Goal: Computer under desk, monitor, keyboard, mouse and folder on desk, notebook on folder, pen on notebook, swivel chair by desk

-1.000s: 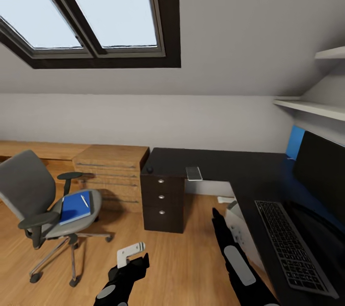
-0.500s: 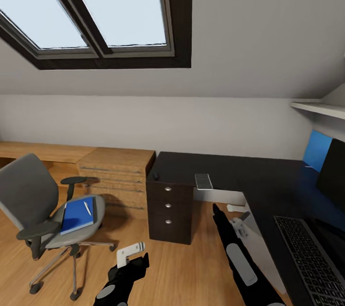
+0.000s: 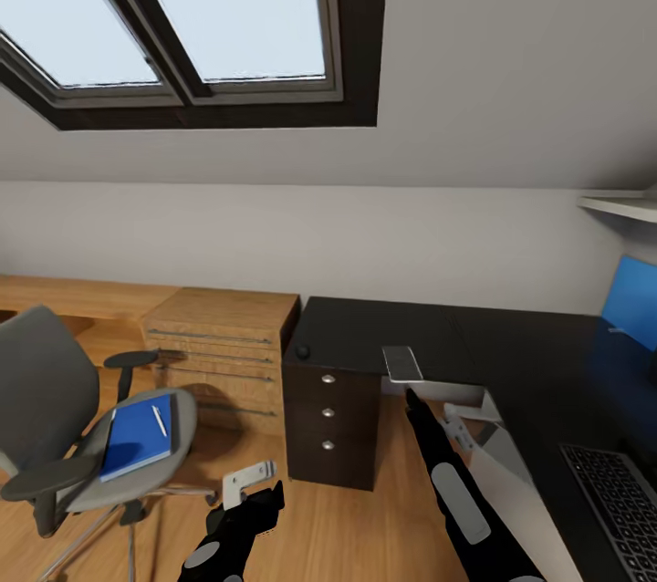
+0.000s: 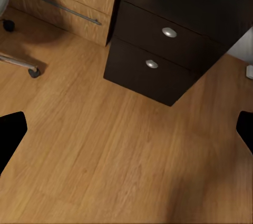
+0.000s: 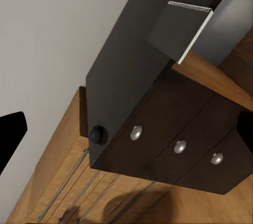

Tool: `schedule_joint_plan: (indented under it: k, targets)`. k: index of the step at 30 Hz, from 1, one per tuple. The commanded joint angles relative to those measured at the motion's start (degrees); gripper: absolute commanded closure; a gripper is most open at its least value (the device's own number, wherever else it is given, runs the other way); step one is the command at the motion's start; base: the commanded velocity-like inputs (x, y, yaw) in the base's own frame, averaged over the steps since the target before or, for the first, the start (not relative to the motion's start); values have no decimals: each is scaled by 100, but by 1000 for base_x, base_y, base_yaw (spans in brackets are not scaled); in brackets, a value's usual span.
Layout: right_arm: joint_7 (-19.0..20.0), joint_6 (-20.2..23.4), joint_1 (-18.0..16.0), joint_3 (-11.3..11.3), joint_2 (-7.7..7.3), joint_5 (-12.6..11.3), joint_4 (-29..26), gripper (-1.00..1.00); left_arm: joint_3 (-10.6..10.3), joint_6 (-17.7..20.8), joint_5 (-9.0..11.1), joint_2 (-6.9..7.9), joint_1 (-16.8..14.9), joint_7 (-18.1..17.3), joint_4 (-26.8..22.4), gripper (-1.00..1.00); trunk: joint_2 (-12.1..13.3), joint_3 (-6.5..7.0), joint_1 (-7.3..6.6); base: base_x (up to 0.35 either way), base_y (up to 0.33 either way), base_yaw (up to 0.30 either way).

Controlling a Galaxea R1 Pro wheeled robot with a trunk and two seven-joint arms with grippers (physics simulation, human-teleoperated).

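You've swung the view left: the swivel chair with its blue folder now sits closer, left of the bench. Both jaws spread, empty.

A matt, near-black wooden bench with round brushed-metal drawer knobs is seen over a smooth, warm-grained plank floor. A light oak-veneer drawer chest carries slim metal bar handles. The grey swivel chair looks cloth-covered, with matt black plastic armrests.
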Motion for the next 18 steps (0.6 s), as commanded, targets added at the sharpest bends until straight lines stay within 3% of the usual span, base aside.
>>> schedule_joint_plan:
  k: [1, 7, 18]
  targets:
    - [-39, -43, -4, 22, 0, -58, -4, -100, -8, 15, 39, 1, -6, 43, -8, -100, -7, -9, 5, 321, 79, 0]
    - [-65, -63, -4, 19, 26, -60, 3, -100, -11, 15, 49, -7, -6, 67, -8, -100, -7, 10, 5, 321, 21, 109]
    - [-80, -56, -4, 29, 32, -46, 14, -100, -135, 15, 51, -8, -6, 84, -8, -100, -7, 57, 5, 278, 1, 232]
